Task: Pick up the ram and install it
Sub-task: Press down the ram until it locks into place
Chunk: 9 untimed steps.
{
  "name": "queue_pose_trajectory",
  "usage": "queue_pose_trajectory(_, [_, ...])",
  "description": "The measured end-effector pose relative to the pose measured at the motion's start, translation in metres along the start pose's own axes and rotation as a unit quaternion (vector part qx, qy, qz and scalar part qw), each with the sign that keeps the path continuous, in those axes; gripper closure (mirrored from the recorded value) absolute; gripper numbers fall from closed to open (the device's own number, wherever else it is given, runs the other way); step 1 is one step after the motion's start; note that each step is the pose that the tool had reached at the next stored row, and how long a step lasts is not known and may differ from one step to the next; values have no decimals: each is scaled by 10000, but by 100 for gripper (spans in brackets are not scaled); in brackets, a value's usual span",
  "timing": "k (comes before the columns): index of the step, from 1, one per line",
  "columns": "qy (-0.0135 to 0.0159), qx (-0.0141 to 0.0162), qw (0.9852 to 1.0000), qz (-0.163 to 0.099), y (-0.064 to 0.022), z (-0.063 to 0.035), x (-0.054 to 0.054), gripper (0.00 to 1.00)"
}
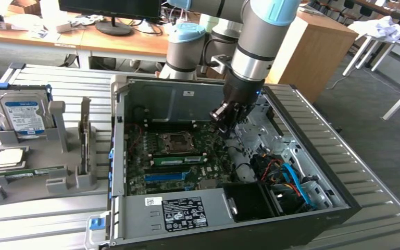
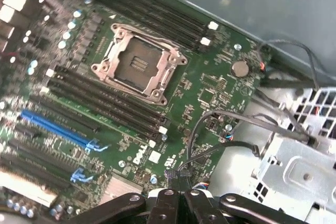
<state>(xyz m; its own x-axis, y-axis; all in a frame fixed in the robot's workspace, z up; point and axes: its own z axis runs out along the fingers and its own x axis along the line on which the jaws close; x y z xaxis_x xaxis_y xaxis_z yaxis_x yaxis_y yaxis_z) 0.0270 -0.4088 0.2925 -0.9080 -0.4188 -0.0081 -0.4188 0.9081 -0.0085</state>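
Note:
The ram [image 1: 26, 171], a thin green stick with a pale label, lies in the grey holder [image 1: 40, 185] at the exterior view's left, outside the computer case [image 1: 339, 192]. My gripper [image 1: 222, 124] hangs inside the case above the green motherboard [image 1: 186, 148], just to the exterior view's right of the empty processor socket [image 1: 174, 141], far from the ram. In the wrist view the fingers [image 2: 178, 198] are pressed together with nothing between them, over the board edge near black memory slots [image 2: 105, 100] and the socket [image 2: 137, 64]. A second green strip [image 1: 177, 160] stands in a slot beside the socket.
A blue-labelled hard drive [image 1: 23, 115] and a square silver processor chip [image 1: 9, 158] sit in the same holder. Loose black cables [image 2: 231, 129] cross the board close to the gripper. A metal drive cage [image 2: 294, 166] and blue cables [image 1: 294, 179] fill the case's right side.

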Motion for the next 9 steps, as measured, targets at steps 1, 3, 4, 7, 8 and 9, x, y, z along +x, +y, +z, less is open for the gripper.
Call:
queue_pose_trajectory(1, [0, 0, 10000, 86, 0, 1, 0, 90])
queue_pose_trajectory(3, [1, 1, 9997, 263, 0, 1, 0, 90])
queue_pose_trajectory(4, [2, 2, 9994, 348, 0, 1, 0, 90])
queue_pose_trajectory(7, [5, 4, 9982, 605, 0, 1, 0, 90])
queue_pose_trajectory(8, [5, 5, 9976, 698, 0, 1, 0, 90])
queue_pose_trajectory(9, [6, 6, 9969, 785, 0, 1, 0, 90])
